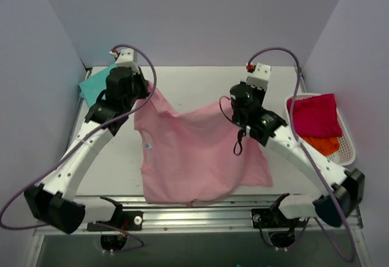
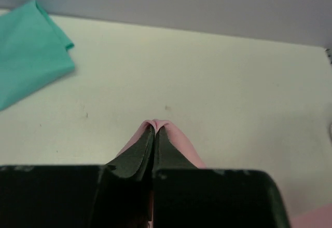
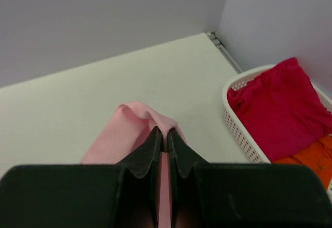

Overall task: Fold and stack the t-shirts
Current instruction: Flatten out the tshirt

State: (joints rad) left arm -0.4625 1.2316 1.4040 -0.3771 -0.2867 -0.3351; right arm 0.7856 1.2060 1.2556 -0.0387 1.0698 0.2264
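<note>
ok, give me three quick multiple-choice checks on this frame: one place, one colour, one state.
1. Where does the teal shirt lie?
A. at the near edge, by the arm bases
B. at the far left corner of the table
C. draped over the right arm

2. What colour is the top cloth in the white basket?
A. teal
B. white
C. crimson

3. How are the two tools?
A. both open
B. both shut on the pink shirt
C. only the left one shut

Key:
1 B: the top view shows it at the back by the left wall.
2 C: the crimson cloth lies over an orange cloth.
3 B: the left tool and right tool each pinch pink cloth.
</note>
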